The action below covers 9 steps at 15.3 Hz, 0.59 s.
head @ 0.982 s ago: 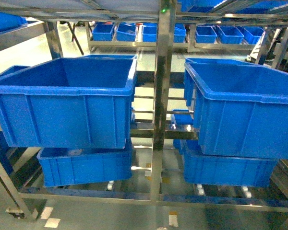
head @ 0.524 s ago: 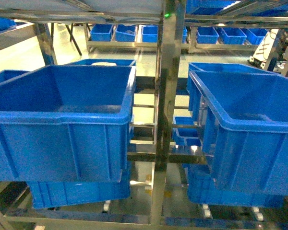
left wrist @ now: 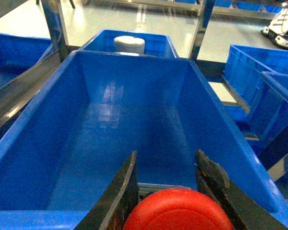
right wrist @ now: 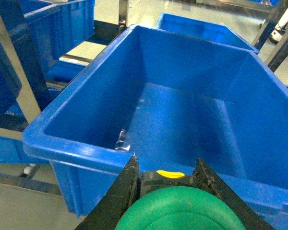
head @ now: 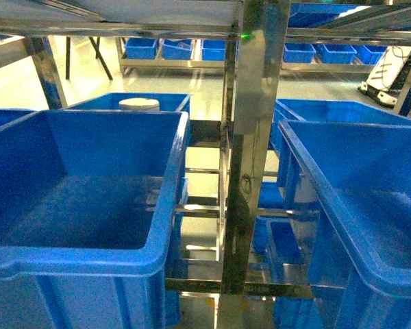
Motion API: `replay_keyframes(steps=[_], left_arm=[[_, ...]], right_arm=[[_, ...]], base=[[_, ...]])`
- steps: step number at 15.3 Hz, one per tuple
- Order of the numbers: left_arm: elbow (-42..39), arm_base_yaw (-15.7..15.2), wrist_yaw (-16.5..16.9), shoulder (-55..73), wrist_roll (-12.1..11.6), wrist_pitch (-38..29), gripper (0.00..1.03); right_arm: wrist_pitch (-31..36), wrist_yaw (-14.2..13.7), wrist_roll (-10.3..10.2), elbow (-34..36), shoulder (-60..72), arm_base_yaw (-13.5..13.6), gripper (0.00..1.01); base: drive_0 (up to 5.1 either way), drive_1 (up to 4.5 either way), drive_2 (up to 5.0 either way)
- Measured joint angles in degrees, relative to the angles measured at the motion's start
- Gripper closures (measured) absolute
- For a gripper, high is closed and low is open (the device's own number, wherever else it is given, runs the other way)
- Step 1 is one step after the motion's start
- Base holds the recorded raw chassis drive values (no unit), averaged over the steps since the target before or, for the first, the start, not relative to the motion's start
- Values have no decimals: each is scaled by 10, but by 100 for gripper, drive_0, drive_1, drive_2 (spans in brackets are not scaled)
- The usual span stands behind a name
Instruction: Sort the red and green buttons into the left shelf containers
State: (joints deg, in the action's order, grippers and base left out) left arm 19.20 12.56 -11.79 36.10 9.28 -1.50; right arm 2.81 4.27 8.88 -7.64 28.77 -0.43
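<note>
In the left wrist view my left gripper (left wrist: 167,155) is shut on the red button (left wrist: 177,212). Its red cap fills the gap between the dark fingers, over the near end of a deep blue bin (left wrist: 38,158) with a bare floor. In the right wrist view my right gripper (right wrist: 166,160) is shut on the green button (right wrist: 180,211), just short of the near rim of another blue bin (right wrist: 77,149). The head view shows both bins, left (head: 89,259) and right (head: 342,205), either side of the shelf's steel post (head: 250,151). Neither gripper appears in the head view.
A round white tub (head: 139,104) sits in a blue bin behind the left one. A small shiny speck (right wrist: 122,142) lies against the right bin's near wall. Steel cross rails (head: 198,205) run between the bins. More blue bins (head: 315,52) line a far rack.
The head view has closed in on the shelf and now looks down into both bins. They loom larger, and the white tub behind the left bin has come into sight.
</note>
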Motion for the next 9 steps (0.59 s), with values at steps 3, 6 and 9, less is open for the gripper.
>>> replay_keyframes(steps=[3,6,9], left_arm=[[0,-1,-2,-3,0,1,71],[0,0,0,-2,0,2,71],[0,0,1,1,0,2,71]], right_arm=[[-2,0,0,0,-1,0,73],[-1,0,0,0,0,0,73],[-2,-2,0,0,-1,0,73]], base=[[230,29,-260],[107,19,-127],[0,0,0]])
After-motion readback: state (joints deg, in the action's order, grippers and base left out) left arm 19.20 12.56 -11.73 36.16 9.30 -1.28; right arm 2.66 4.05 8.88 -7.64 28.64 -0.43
